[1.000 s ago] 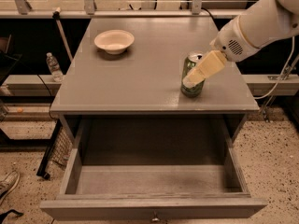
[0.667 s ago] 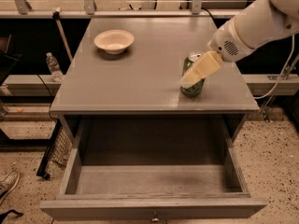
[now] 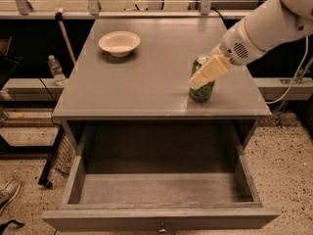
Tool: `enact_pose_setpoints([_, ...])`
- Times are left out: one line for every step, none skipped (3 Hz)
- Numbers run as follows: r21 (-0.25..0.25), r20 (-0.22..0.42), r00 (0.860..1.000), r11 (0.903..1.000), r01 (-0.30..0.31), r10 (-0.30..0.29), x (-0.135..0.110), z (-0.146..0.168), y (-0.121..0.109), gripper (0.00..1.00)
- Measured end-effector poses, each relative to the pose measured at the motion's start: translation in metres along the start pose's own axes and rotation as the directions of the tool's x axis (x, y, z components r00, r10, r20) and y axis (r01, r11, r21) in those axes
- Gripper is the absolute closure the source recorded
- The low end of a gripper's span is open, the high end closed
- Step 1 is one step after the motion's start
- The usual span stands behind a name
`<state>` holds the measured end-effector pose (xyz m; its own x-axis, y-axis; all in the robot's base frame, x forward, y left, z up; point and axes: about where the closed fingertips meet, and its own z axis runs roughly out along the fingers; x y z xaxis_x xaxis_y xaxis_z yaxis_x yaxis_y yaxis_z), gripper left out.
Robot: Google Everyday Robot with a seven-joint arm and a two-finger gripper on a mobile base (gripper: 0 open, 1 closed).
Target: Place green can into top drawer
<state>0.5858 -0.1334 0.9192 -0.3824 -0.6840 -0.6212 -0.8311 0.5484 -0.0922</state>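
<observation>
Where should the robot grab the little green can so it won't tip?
Around the middle of its round side wall, coming from the right, where the arm is. The small green aluminium drink can stands upright near the right front of the grey table, so its straight sides suit a squeeze. The cream two-finger gripper sits at its upper side.

Stretched in from the upper right corner as a thick white arm, slanting down and to the left. Narrowed into a rounded white wrist with a small dark grille on its near face. Ended in a cream gripper, tilted down-left along the same line, low over the right side of the counter and lying across the front of the upper half of the green can.
</observation>
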Motion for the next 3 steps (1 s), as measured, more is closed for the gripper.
enact_pose_setpoints([-0.001, 0.000, 1.000, 1.0000, 0.003, -0.003, -0.0012, 0.0002, 0.0014, 0.52])
enact_pose_setpoints([-0.002, 0.000, 1.000, 1.0000, 0.005, -0.005, -0.0020, 0.0004, 0.0024, 0.75])
enact_pose_setpoints([-0.003, 0.000, 1.000, 1.0000, 0.007, -0.007, -0.0030, 0.0005, 0.0037, 0.98])
